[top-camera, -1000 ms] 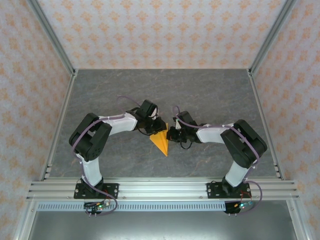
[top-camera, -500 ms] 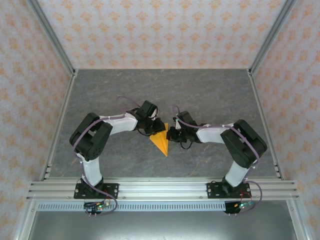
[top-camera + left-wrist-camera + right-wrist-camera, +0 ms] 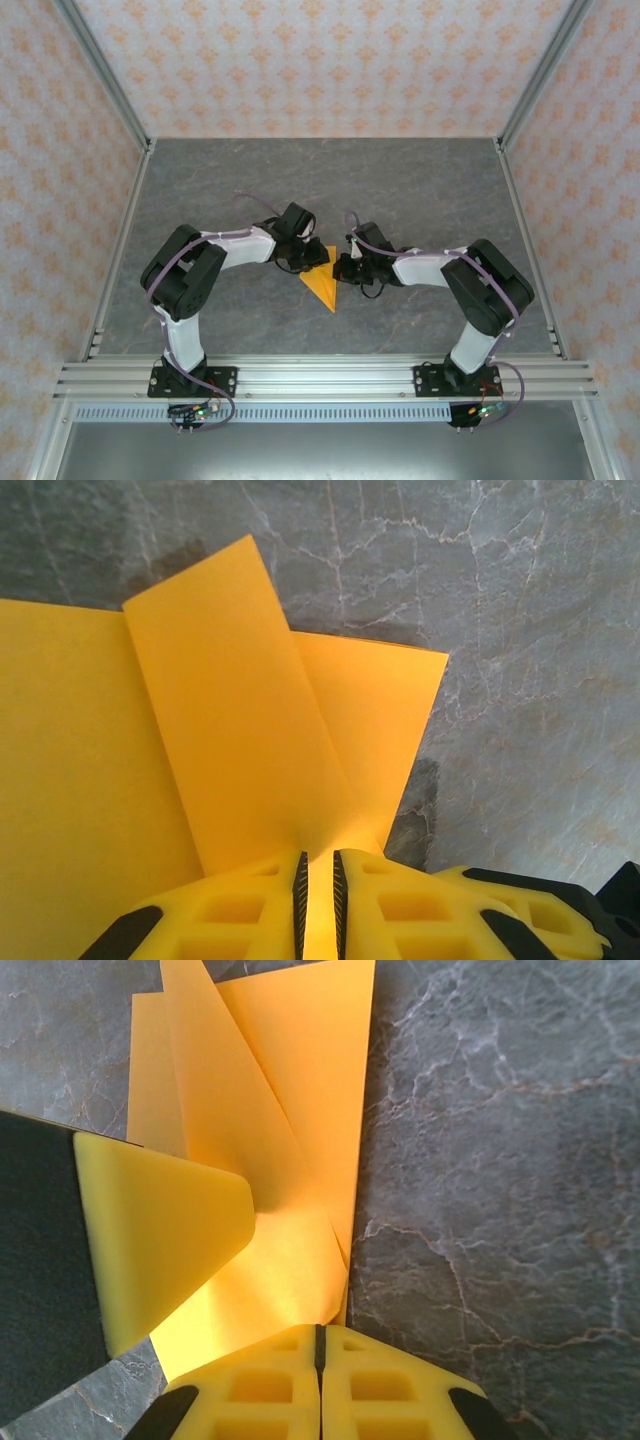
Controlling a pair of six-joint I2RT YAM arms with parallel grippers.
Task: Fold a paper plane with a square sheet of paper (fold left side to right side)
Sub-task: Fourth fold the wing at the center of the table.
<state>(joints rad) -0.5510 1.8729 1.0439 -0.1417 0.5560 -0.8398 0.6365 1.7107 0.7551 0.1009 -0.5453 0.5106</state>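
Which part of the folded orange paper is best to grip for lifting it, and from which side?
Probably the raised flap, which stands up off the flat layers; the rest of the folded orange paper lies flat on the table, with no edge to get under. Come from the left, one finger on each face, as the left gripper does.

The bright-orange pointed paper plane (image 3: pixel 322 287) lies mid-frame on the grey marbled tabletop (image 3: pixel 420 190), tip toward the bottom edge. The left gripper (image 3: pixel 309 263) sits at its upper left and the right gripper (image 3: pixel 339 268) at its upper right (both touching it).
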